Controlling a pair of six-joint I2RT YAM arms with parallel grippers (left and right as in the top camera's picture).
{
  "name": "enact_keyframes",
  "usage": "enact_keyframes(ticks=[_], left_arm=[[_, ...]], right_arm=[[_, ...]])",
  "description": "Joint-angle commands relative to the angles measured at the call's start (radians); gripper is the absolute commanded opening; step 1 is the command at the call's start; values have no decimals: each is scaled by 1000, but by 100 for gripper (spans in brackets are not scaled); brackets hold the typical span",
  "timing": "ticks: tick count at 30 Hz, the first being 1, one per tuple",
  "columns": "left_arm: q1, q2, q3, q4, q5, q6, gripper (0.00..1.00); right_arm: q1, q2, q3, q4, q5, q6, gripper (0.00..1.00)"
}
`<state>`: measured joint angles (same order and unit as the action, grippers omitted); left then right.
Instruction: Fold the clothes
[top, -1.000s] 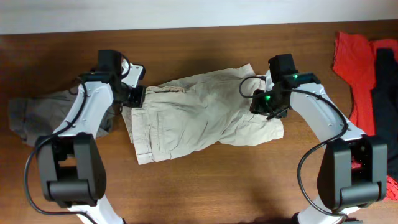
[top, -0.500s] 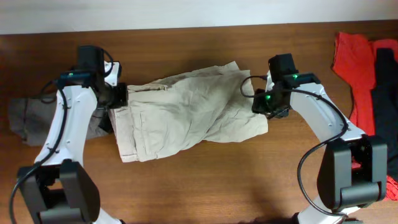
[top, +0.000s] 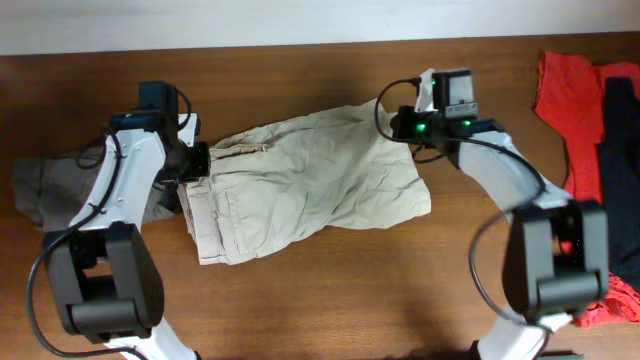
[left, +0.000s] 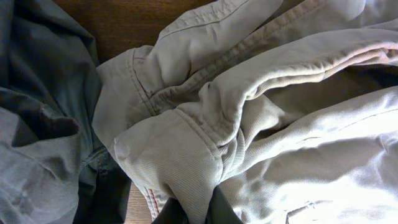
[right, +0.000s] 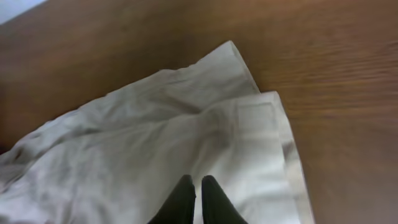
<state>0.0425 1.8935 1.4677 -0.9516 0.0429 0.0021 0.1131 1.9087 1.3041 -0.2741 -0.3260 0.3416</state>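
Seen from above, a brown wooden table (top: 330, 300) carries a pair of light beige shorts (top: 310, 190) spread across its middle, between two white and black robot arms. The waistband end lies to the left, rumpled into folds; the legs run to the right and lie flatter, with one hem corner reaching toward the far edge.

The left gripper (top: 195, 165) sits at the waistband end. Its wrist camera shows a thick fold of beige cloth bunched up and pinched between the dark fingers, so the pincer is clamped on the shorts. A gray garment (top: 40, 185) lies crumpled just beside that end, touching the shorts.

The right gripper (top: 400, 125) is over the upper right corner of the shorts. Its wrist camera shows the two dark fingertips drawn together with only a thin sliver between them, above the pale cloth near the hem; whether any cloth is caught there cannot be told.

At the far right edge of the table lie a red garment (top: 565, 95) and a black garment (top: 620, 140), side by side, well apart from the shorts
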Motion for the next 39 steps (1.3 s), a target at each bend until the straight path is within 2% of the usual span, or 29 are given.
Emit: enact_keyframes(ticks=[1,6,9,15,21,23,26,28,30,33,39], left_arm=[[5,5,-8,-4,-7,-11,1],[5,5,-8,-1,-8,-10,1],[5,5,-8,0,-32,-10,1],[5,5,-8,24,-77,-10,1],[5,5,-8,129,-32,19,3],[1,5,-8,169,26,53,7],[-14,5,-8,233,50,60,29],[-25,5,-8,256,51,66,52],[-35,5,0,251,48,93,60],[-47,1,28,197,47,97,61],[-78,-3,81,24,83,97,55]], right_arm=[[-1,117,-1,74,-82,35,10],[-2,245,-1,189,-108,86,9],[-11,291,-1,197,-34,87,8],[-68,300,0,59,210,60,4],[-185,234,0,-89,260,29,4],[-218,196,0,-116,256,29,4],[-260,97,0,-165,223,-21,4],[-266,38,0,-183,176,-60,15],[-263,-38,0,-217,127,-95,34],[-248,-141,0,-302,80,-102,43],[-173,-264,-1,-531,64,-100,43]])
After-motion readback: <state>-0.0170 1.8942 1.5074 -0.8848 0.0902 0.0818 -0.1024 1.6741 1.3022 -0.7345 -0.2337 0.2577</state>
